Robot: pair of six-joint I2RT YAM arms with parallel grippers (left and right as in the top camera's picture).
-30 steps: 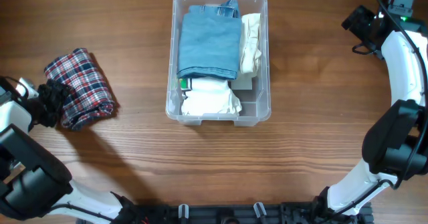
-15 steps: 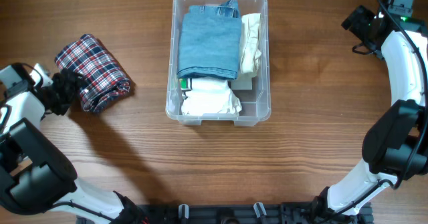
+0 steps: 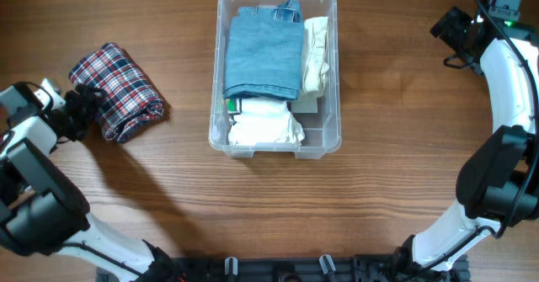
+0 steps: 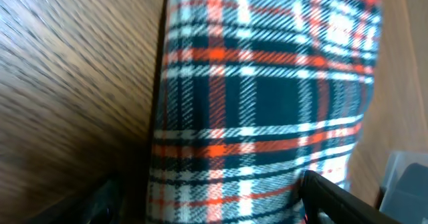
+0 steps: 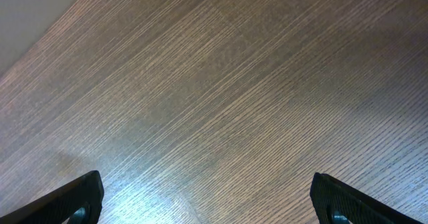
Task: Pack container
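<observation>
Container (image 3: 214, 114) sits at top centre of the bench (image 3: 168, 198), upright, open top.
Green-and-white patch (image 3: 230, 105) shows by its left wall, between the denim and the white cloth. It could be a label; any print is too small to read. A tag on the denim's top edge can't be read either.
Contents: folded blue denim (image 3: 263, 56) fills the far left part, cream cloth (image 3: 317, 56) is packed along the right wall, and white cloth (image 3: 265, 124) lies at the near end, partly under the denim.
Plaid roll (image 3: 122, 93), red/navy/white check, lies on the bench well left of the container, not touching it.
Left hand (image 3: 77, 114) is clamped on the roll's left end. In the left wrist view the plaid (image 4: 267, 97) fills the middle of the frame, with both fingers flanking it.
Right hand (image 3: 450, 31) is at the far right, well apart from the container. Its fingers are spread wide, nothing between them, over bare wood (image 5: 214, 83).
Nothing blocks the container's opening.
</observation>
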